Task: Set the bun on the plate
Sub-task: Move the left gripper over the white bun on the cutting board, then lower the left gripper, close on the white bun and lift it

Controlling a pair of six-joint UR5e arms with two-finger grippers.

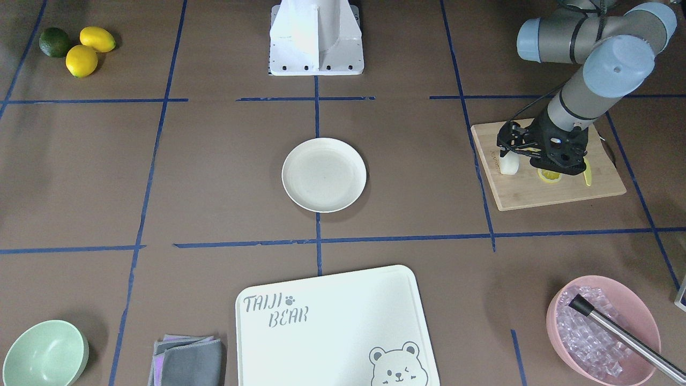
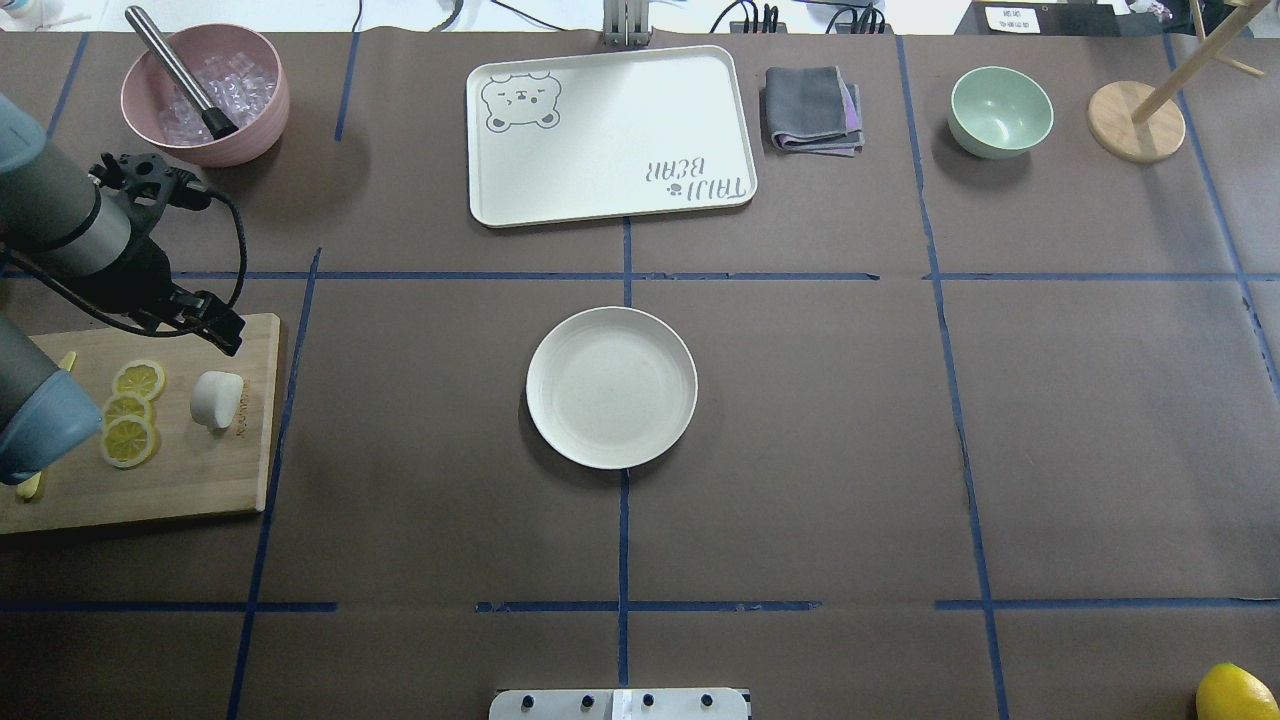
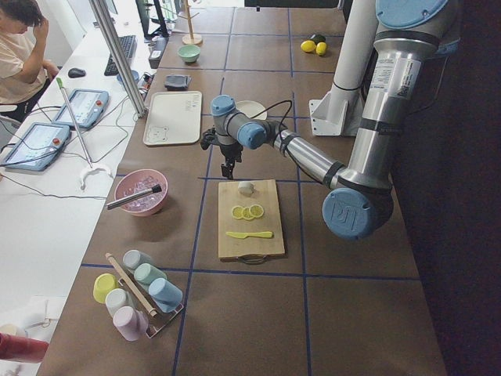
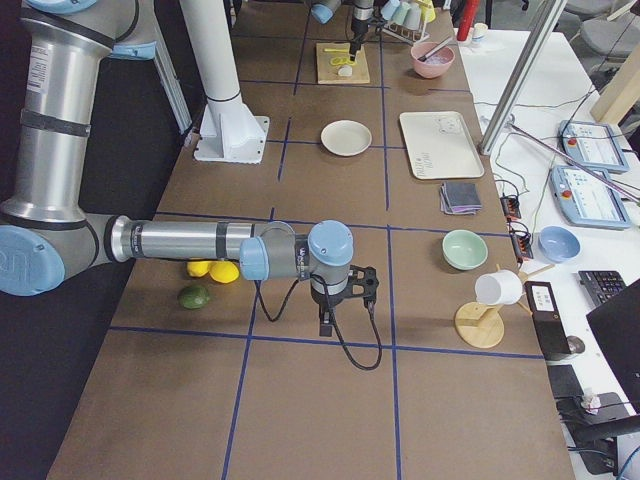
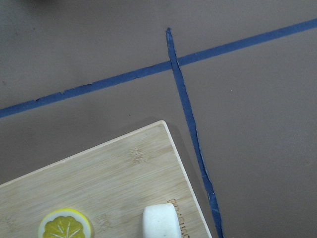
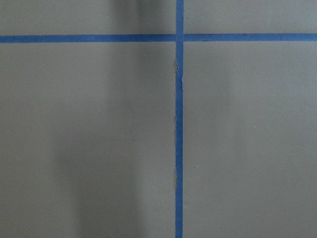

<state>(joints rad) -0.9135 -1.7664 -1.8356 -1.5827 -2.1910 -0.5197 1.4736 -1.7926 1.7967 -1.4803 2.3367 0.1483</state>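
The bun (image 2: 217, 398), a small white lump, lies on the wooden cutting board (image 2: 190, 480) at the table's left end, beside the lemon slices (image 2: 130, 420). In the left wrist view the bun (image 5: 161, 221) shows at the bottom edge. My left gripper (image 2: 228, 338) hovers just beyond the bun, above the board's far edge, and looks open and empty in the front view (image 1: 504, 146). The cream plate (image 2: 611, 387) sits empty at the table's centre. My right gripper (image 4: 325, 322) hangs over bare table far from both; I cannot tell whether it is open or shut.
A pink bowl (image 2: 205, 95) of ice with a metal-handled tool stands behind the board. The bear board (image 2: 610, 135), a folded grey cloth (image 2: 812, 108), a mint bowl (image 2: 1000, 112) and a wooden stand (image 2: 1137, 120) line the far side. Lemons and a lime (image 1: 77, 45) lie near the robot's right.
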